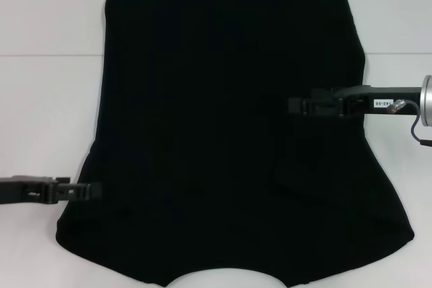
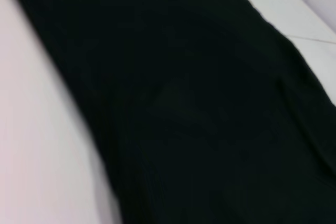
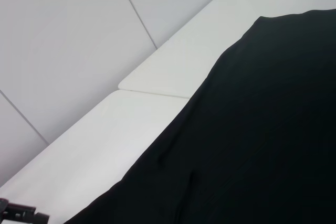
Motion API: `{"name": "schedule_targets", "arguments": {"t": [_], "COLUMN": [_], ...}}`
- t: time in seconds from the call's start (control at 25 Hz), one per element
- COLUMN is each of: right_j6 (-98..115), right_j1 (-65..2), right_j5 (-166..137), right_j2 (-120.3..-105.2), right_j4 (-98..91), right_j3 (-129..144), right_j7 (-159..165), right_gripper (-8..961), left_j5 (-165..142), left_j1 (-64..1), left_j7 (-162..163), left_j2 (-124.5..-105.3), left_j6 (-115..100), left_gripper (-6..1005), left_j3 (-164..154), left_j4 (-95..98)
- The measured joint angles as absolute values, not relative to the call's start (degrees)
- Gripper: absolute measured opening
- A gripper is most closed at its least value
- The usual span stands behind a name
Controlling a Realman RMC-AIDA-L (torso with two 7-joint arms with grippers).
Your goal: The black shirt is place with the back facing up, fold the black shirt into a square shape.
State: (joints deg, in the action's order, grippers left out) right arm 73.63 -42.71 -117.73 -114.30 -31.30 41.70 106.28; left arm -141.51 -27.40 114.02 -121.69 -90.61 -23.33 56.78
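Bright, even light falls from overhead on the white table [image 1: 47,99], nearly washing it out, with barely any shadow. The black shirt [image 1: 223,133] swallows light; its folds hardly show. The left wrist view is blurred and smeared mainly along the near left cloth edge. The right wrist view is sharper, its cloth edge crisp.

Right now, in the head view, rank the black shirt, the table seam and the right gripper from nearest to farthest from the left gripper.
1. black shirt: its left edge lies at the left gripper tip.
2. table seam: farther back, on the left.
3. right gripper: across, over the shirt's right side.
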Motion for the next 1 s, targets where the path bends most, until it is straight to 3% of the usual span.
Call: {"name": "schedule_targets", "arguments": {"t": [0.44, 0.88, 1.0], "right_j6": [73.49, 73.91, 73.89], "right_j1": [-42.85, -42.66, -42.58], "right_j5": [-117.72, -117.68, -117.68], "right_j2": [-113.81, -113.72, -113.71], "right_j4": [-31.25, -31.68, -31.7], "right_j3": [41.5, 41.34, 41.34], "right_j7": [106.28, 106.56, 106.6], "right_gripper": [916, 916, 915], "left_j5": [-147.74, -148.87, -149.42], "left_j1": [-27.14, -28.04, -28.07], "left_j7": [115.23, 115.54, 115.88], "left_j2": [-121.75, -120.99, -120.99], "left_j6": [-91.66, -91.78, -91.35], "left_gripper": [951, 847, 620], "left_j3": [-22.46, -21.49, -21.44], "left_j4": [56.21, 54.73, 54.71]}}
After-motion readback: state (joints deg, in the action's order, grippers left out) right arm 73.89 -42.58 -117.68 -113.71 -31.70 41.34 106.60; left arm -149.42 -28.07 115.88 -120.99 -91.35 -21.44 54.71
